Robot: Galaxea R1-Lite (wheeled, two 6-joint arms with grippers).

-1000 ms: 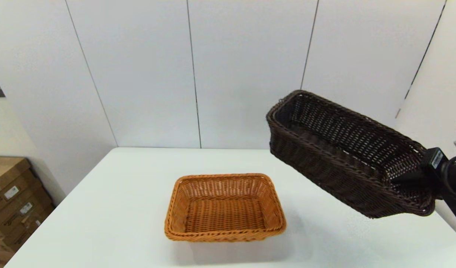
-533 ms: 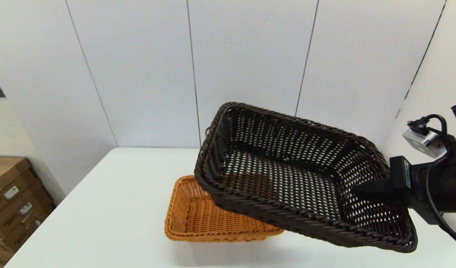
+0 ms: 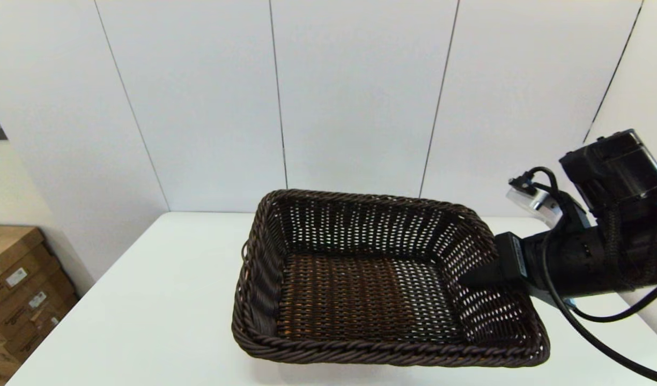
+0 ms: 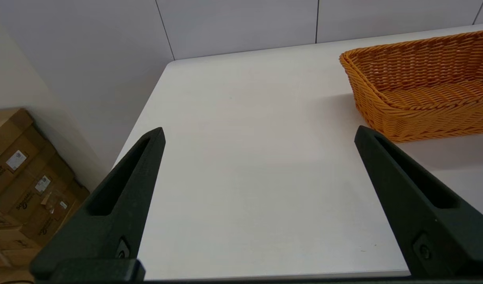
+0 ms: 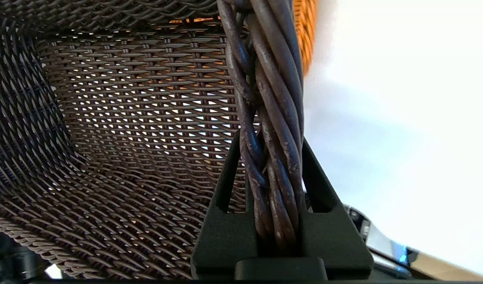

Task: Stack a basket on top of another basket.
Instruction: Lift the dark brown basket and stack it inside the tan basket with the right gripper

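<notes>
Since a second ago the dark brown wicker basket has swung from high at the robot's right, tilted, down and leftward until it now hangs partly over the orange-tan wicker basket, hiding it from the head view except for orange glints through the dark weave. Largest in the scene is the white table, bearing the orange-tan basket near its middle; cardboard boxes stand on the floor off its left edge. From the left wrist view the orange-tan basket sits flat on the table, and the dark one does not show there at all, so the upper basket does not yet rest in the lower but hangs above. The dark basket lies nearly level, its long axis running left to right across the robot, its right end toward the working arm. The right gripper is clamped on the braided rim of that right end, one finger inside the wall and one outside, pinching the braid between them. The coming move, as I judge it, turns on this: the lower basket lies below the left part of the held one, so what remains is a shift left, lowering and release. The left gripper hovers spread wide and empty over the table's left part, idle, nearer the orange basket's left end.
</notes>
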